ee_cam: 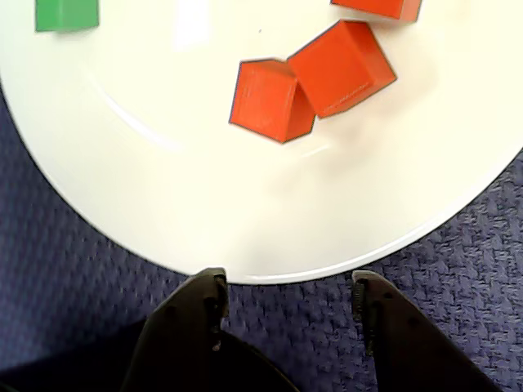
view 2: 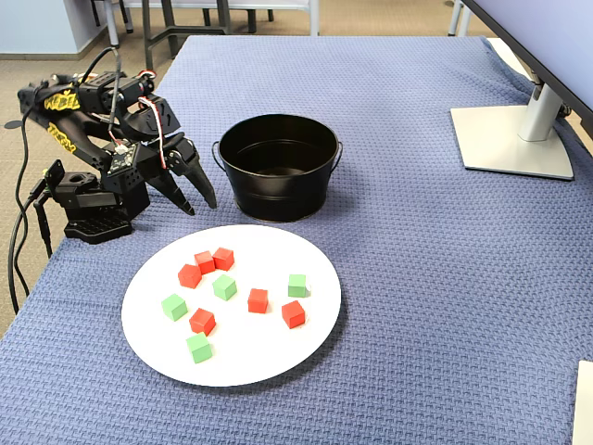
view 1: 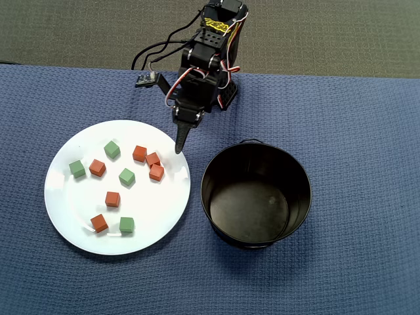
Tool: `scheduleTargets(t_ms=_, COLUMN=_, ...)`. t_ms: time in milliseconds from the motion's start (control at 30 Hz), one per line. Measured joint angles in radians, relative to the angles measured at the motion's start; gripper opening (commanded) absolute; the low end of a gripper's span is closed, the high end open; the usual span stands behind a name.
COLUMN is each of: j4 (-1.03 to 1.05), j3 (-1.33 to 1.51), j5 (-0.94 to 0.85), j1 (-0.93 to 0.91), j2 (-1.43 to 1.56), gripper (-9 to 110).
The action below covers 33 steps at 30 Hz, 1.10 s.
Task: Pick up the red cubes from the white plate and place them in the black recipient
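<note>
Blue waffle-weave cloth [view 2: 417, 278] over the whole bench, grey carpet beyond its far edge in the overhead view, chair legs and a pale floor at the top of the fixed view. Grey monitor stand [view 2: 514, 134] at the right of the fixed view, well apart from everything else. Yellow lettering on the black arm [view 2: 93, 130], too small to read; no other writing or brand visible.

White plate [view 1: 72, 223] lying flat on the cloth, left of the black pot [view 1: 256, 195] in the overhead view, the two near but not touching. Six red cubes [view 1: 113, 199] on the plate, mixed with four green cubes [view 1: 126, 176]; three of the red ones bunched near the rim closest to the arm, two of them touching in the wrist view [ee_cam: 265, 100]. Pot upright and holding nothing visible, thin wire handle at its rim.

End effector [ee_cam: 288, 282] released, grasping nothing, fingertips [ee_cam: 214, 286] spread over the cloth just at the plate's edge, clear of every cube.
</note>
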<state>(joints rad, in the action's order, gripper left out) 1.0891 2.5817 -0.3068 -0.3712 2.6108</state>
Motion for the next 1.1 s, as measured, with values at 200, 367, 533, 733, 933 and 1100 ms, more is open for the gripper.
scheduleTargets(t_ms=200, j4=-0.061, j3=-0.163, j5=0.012, j1=-0.071, j2=-0.354, gripper=16)
scheduleTargets(t_ms=367, j4=-0.109, j3=-0.216, j5=0.012, j1=-0.077, j2=-0.506, gripper=20)
scheduleTargets(t_ms=533, j4=-0.152, j3=-0.244, j5=0.023, j1=-0.067, j2=-0.577, gripper=19)
scheduleTargets(t_ms=733, j4=-0.206, j3=-0.29, j5=0.029, j1=0.003, j2=-0.683, gripper=20)
scheduleTargets(t_ms=933, j4=-0.229, j3=-0.342, j5=0.031, j1=0.02, j2=-0.781, gripper=19)
scheduleTargets(t_ms=1100, j4=-0.229, j3=-0.37, j5=0.029, j1=0.018, j2=-0.841, gripper=19)
